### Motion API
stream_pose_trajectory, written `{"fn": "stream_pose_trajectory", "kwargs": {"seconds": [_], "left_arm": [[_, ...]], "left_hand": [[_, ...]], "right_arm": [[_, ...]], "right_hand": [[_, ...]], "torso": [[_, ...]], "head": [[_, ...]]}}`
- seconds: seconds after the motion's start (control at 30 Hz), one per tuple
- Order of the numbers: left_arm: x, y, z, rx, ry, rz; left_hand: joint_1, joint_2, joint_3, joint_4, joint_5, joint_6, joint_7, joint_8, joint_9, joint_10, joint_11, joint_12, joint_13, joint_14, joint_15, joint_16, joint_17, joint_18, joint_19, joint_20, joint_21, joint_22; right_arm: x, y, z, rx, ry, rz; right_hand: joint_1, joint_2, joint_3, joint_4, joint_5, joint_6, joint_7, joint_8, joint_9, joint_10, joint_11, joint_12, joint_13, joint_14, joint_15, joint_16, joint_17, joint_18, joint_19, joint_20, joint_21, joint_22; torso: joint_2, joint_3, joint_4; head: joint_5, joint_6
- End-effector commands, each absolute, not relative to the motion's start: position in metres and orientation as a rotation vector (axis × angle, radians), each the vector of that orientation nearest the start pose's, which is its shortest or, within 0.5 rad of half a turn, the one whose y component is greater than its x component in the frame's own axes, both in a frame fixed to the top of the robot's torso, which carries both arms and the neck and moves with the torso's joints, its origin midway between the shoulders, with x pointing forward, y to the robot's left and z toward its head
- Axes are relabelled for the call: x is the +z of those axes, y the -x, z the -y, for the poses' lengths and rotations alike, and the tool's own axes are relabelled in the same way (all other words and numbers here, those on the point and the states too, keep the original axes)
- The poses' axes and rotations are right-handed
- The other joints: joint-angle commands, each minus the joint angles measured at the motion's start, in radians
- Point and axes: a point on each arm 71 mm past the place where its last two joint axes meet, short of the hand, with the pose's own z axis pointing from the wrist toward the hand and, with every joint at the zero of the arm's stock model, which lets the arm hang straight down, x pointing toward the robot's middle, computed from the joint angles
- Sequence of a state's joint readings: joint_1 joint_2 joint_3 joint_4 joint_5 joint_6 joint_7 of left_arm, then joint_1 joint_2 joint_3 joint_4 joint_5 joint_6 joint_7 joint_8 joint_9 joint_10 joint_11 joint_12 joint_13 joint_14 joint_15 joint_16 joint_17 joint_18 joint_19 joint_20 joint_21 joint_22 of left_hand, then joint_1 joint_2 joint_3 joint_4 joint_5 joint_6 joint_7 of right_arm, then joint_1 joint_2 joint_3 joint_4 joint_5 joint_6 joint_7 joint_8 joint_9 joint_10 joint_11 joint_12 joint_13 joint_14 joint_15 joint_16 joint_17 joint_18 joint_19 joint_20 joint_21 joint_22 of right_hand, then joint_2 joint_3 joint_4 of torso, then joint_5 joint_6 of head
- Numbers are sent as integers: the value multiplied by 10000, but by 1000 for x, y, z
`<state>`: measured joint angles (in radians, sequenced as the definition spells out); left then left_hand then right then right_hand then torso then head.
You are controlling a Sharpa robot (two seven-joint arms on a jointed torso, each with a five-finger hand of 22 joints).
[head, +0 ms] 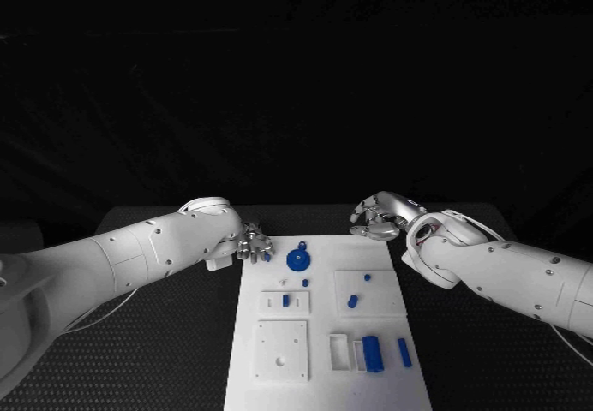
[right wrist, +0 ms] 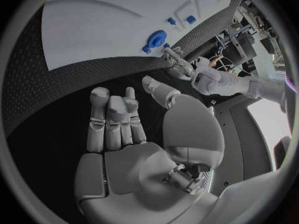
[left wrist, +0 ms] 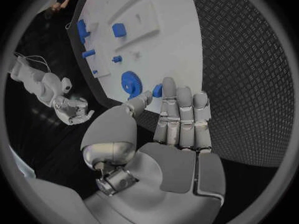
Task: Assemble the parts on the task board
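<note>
The white task board (head: 324, 330) lies lengthwise in the middle of the table. A blue gear (head: 298, 258) stands near its far end, also seen as the gear (left wrist: 131, 82) and the gear (right wrist: 157, 37). My left hand (head: 254, 247) hovers at the board's far left corner with its fingers stretched out. A small blue piece (left wrist: 157, 90) lies on the board right by its thumb and fingertips. Beyond the far right corner my right hand (head: 377, 218) hangs over the black table, fingers loosely bent and apart, holding nothing. More blue parts (head: 371, 353) sit in white blocks nearer me.
White blocks on the board hold a short blue peg (head: 285, 300) and a blue piece (head: 352, 300). A blue bar (head: 404, 351) lies near the right edge. Black textured table (head: 161, 342) stretches on both sides of the board.
</note>
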<state>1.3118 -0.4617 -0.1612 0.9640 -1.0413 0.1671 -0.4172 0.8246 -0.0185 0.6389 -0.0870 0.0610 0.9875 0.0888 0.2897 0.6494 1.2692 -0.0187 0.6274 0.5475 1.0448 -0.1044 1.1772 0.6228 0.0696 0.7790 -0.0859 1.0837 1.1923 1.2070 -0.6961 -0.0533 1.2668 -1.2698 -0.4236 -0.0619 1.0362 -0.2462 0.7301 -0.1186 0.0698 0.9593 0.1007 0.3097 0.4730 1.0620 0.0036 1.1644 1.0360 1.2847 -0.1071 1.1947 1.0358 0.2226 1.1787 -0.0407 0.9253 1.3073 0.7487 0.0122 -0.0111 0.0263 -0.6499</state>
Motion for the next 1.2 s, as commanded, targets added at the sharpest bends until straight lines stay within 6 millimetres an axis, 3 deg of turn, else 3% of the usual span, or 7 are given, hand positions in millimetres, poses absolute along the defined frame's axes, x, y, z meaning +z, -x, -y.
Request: {"fn": "stream_pose_trajectory", "kwargs": {"seconds": [0.03, 0.6, 0.8, 0.9, 1.2], "left_arm": [[-227, -571, -181, -3116, 1822, -22899], [-226, -570, -183, -3554, 2367, -22609], [-227, -566, -187, -3809, 2948, -22170], [-227, -563, -189, -3977, 3216, -22001], [-220, -537, -190, -4914, 3836, -21233]], "left_hand": [[51, 127, 16, -106, -14, -6, 24, 48, -12, -79, 2, 67, -16, -67, 1, 55, -14, -139, -50, -1133, 19, -17], [988, 546, 307, -918, 156, 379, -100, 343, 25, 138, -109, 185, -73, 93, -58, 215, -59, -126, 80, -1166, 194, -61], [1154, 506, 288, -1083, 819, 710, -238, 564, 87, 479, -240, 302, -84, 373, -181, 394, -44, -90, 316, -1255, 361, -94], [1169, 482, 281, -1113, 977, 776, -266, 608, 107, 556, -268, 329, -82, 436, -204, 432, -37, -81, 365, -1274, 396, -98], [1060, 276, 224, -1221, 2010, 1164, -441, 824, 202, 1036, -438, 444, -93, 863, -400, 613, -26, -18, 714, -1418, 631, -170]], "right_arm": [[-196, -533, 205, 6484, -679, -16140], [-196, -533, 205, 6483, -699, -16137], [-196, -533, 207, 6477, -723, -16130], [-196, -532, 207, 6468, -731, -16130], [-196, -532, 210, 6419, -763, -16136]], "right_hand": [[-43, -67, -14, 46, 33, 50, 142, -42, -9, -76, -11, -55, -14, -34, 8, -46, -14, 392, -50, -12, -68, 105], [-56, -65, -20, 54, 34, 54, 143, -42, -9, -75, -11, -53, -15, -33, 8, -46, -14, 392, -48, -10, -71, 107], [-87, -61, -30, 76, 37, 56, 144, -44, -10, -75, -9, -52, -16, -32, 10, -47, -13, 392, -45, -7, -73, 109], [-91, -60, -31, 80, 38, 56, 144, -44, -11, -75, -9, -51, -17, -31, 10, -47, -13, 392, -45, -6, -73, 109], [-109, -58, -34, 96, 57, 57, 144, -46, -12, -76, -9, -51, -18, -31, 10, -49, -13, 392, -44, -5, -77, 111]], "torso": [[1, 5, -5], [3, 5, -4], [-2, 8, -5], [-6, 8, 2], [-34, 26, 19]], "head": [[2, -4], [15, -35], [3, -50], [0, -55], [77, -75]]}}
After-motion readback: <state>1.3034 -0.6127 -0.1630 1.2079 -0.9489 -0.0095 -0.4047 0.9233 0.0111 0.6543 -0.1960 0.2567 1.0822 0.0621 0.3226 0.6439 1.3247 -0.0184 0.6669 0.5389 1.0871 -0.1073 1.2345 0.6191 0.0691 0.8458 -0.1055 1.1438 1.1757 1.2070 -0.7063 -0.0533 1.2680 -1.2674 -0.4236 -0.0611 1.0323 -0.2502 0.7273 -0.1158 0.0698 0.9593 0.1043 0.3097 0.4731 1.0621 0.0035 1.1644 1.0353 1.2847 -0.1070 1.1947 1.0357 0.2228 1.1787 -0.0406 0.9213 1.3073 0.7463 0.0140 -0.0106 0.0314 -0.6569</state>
